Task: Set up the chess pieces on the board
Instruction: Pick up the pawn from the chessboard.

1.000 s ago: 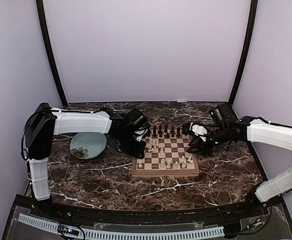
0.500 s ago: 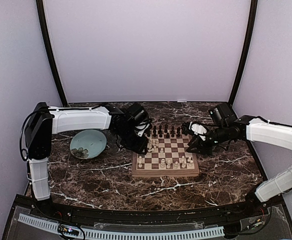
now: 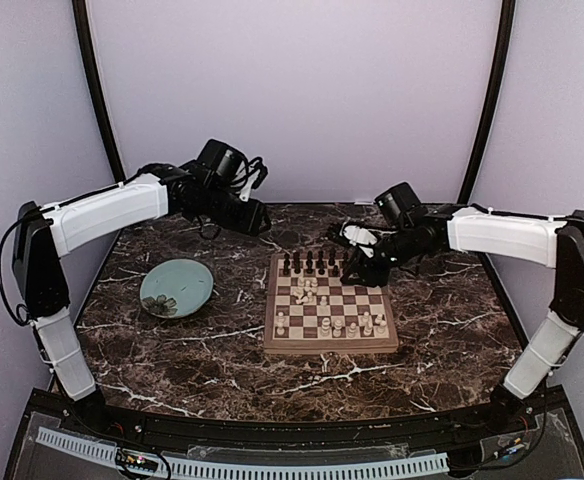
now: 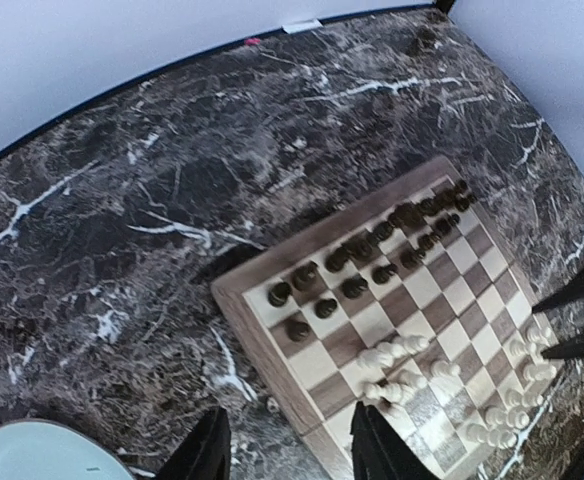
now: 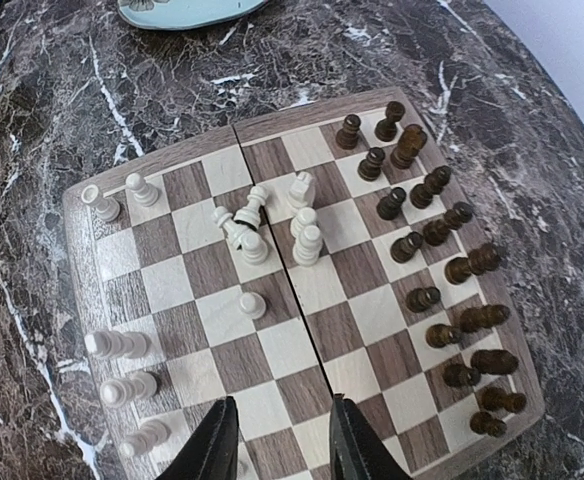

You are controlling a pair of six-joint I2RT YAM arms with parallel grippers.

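Setup midway. Board sits just right of centre on the bench, square to its edges. Dark pieces stand in two rows along the board's far side, looking near done. White pieces: some ranked along the near side, a clump bunched mid-board, at least one lying over. Left jaws open, empty, high over the bench's far-left part. Right jaws open, empty, above the board's far-right corner. Next, likely: pinch one clump piece from above with a narrow approach, since neighbours crowd close, then stand it on a near-side square.
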